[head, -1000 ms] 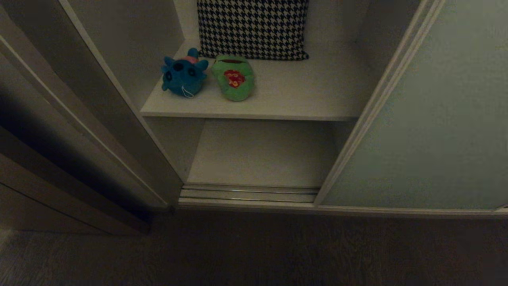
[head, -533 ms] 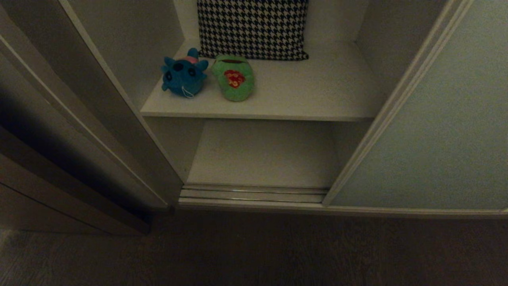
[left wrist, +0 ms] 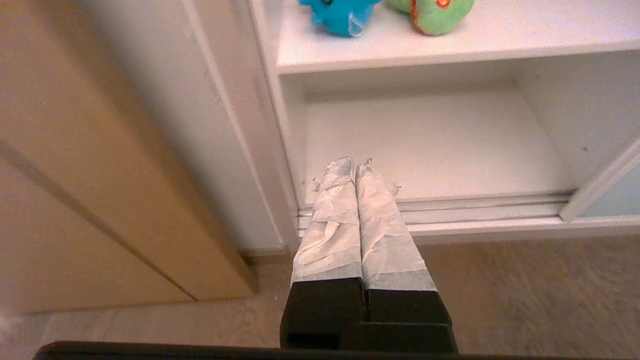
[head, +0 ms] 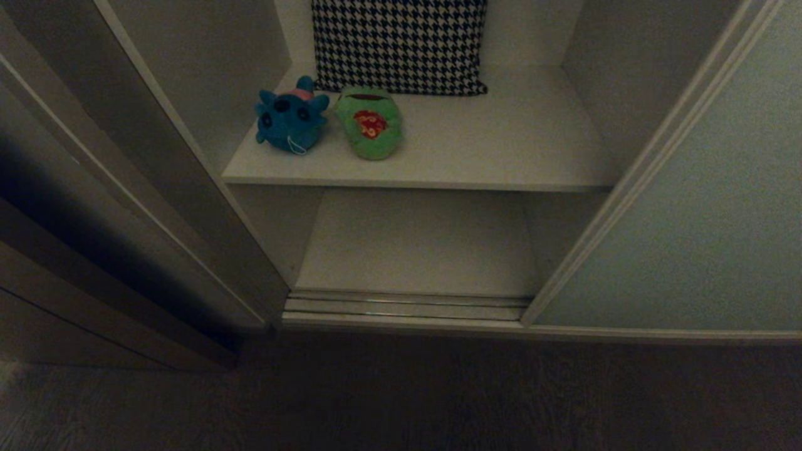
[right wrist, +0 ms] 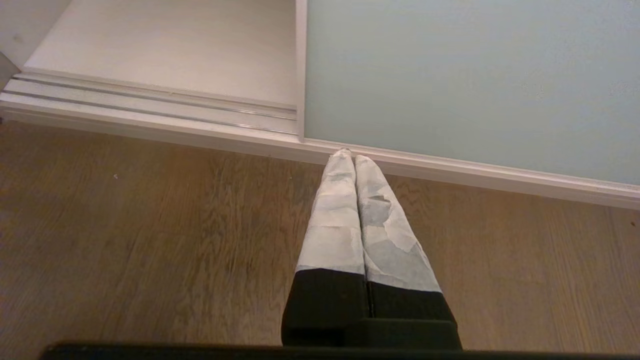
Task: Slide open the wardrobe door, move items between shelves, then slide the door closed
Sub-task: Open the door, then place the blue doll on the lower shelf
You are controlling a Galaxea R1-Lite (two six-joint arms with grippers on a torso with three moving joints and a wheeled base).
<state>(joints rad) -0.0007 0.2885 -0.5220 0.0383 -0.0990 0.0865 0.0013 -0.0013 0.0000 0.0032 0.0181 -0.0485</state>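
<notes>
The pale grey-green sliding wardrobe door (head: 702, 207) stands slid to the right, leaving the compartment open. A blue plush creature (head: 290, 119) and a green frog (head: 369, 123) lie side by side on the upper white shelf (head: 489, 150). Below it the lower shelf (head: 413, 244) is bare. Neither arm shows in the head view. My left gripper (left wrist: 355, 165) is shut and empty, raised well above the floor, back from the wardrobe, pointing at the lower shelf (left wrist: 430, 145). My right gripper (right wrist: 349, 156) is shut and empty near the door's (right wrist: 470, 80) bottom rail.
A black-and-white houndstooth cushion (head: 399, 44) leans at the back of the upper shelf. The metal door track (head: 401, 307) runs along the wardrobe's foot. A beige panel (left wrist: 100, 165) stands left of the opening. Wooden floor (right wrist: 125, 240) lies in front.
The sliding door has moved further right, widening the opening. The toys and cushion have not moved.
</notes>
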